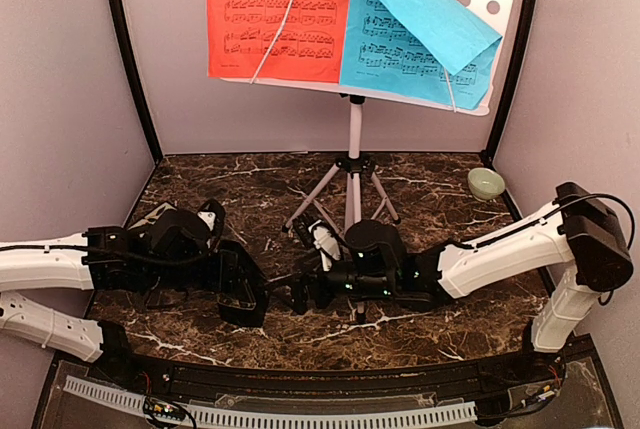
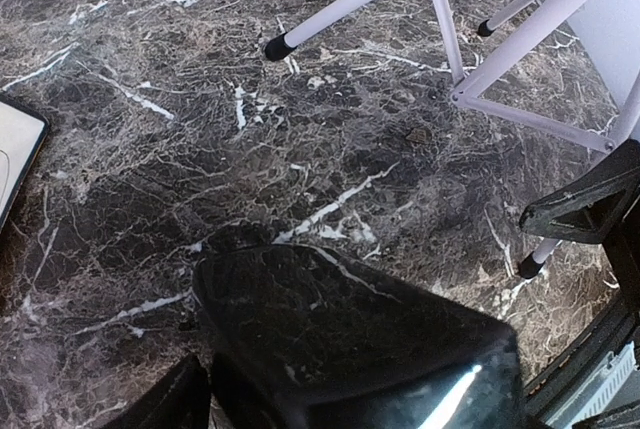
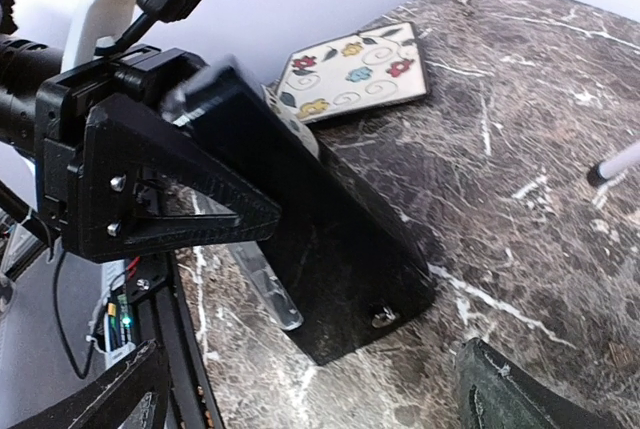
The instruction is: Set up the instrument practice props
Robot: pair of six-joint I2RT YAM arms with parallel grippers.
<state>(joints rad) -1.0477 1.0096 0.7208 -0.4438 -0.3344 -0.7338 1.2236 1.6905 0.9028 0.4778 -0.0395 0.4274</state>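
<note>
The music stand (image 1: 355,134) is up on its tripod legs near the middle of the tabletop (image 1: 440,319), towards the back edge. A red sheet (image 1: 275,14) and a blue sheet (image 1: 400,54) lie side by side on it. The blue one's top corner flops forward over itself, so it looks to need smoothing.

The metronome (image 3: 350,259) seems to be the job in hand. It sits near the front edge, left of the stand's legs, between the fingers of the left gripper (image 1: 232,284). Whether they actually pinch it I cannot tell. The right gripper (image 1: 300,294) hangs just beside it, fingers spread wide and holding nothing.

The one container, a small green bowl (image 1: 486,183), stands by the right edge near the back corner, with nothing visible in it. A floral tile (image 3: 355,71) lies by the left edge.
</note>
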